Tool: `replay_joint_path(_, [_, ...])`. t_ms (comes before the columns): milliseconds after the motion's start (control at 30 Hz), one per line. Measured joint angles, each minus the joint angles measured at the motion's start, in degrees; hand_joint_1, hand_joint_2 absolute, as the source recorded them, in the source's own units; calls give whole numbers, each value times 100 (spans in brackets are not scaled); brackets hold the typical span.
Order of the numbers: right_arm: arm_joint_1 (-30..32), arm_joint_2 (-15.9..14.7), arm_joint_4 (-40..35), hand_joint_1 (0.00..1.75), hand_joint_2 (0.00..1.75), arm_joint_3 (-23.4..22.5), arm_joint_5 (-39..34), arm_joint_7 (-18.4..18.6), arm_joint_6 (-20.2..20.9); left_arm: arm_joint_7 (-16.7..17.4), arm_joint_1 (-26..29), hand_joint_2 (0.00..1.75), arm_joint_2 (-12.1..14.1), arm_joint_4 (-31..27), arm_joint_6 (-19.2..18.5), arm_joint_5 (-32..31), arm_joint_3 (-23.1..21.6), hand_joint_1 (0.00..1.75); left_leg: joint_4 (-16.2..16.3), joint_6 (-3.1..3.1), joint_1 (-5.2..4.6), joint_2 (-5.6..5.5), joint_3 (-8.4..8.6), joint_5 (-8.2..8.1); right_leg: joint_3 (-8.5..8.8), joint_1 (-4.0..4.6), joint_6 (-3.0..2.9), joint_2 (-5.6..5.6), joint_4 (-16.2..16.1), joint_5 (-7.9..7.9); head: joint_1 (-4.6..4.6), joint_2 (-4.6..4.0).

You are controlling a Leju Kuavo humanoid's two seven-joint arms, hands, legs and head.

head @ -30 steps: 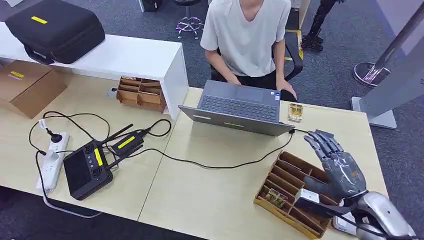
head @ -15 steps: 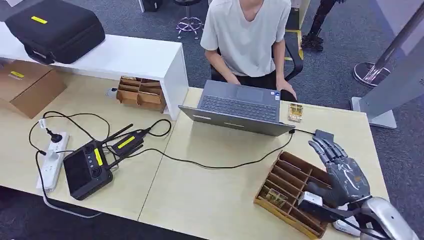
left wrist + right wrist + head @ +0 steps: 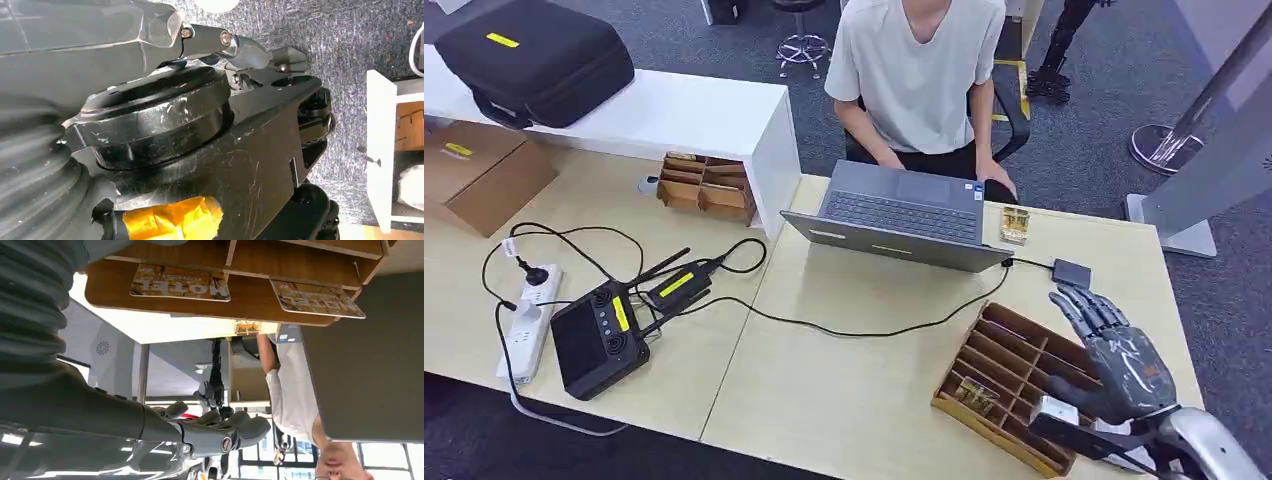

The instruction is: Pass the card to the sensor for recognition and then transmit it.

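Head view: right hand [image 3: 1119,362] (fingers spread, empty) hovers above the card rack [image 3: 1009,385].

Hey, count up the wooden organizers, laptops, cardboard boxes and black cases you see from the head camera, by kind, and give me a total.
Wooden organizers: 2 (slotted tray by the right hand, small one by the white shelf)
Laptops: 1
Cardboard boxes: 1
Black cases: 1
Total: 5

Even, bright overhead lighting on counter [image 3: 864,380]; soft, short shadows. Slight softness throughout head view. Glare streaks on dark housing in left wrist view. Right wrist view: bright windows, near foreground blurred.
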Motion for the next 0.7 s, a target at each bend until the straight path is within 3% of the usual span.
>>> replay_joint_path(700, [410,-92,-192,0,175,-249,-26,-22,-35,-9,2,175,0,0,4,46,0,0,0,0,0,0,-1,-1,-1,0,0,0,0,0,2,0])
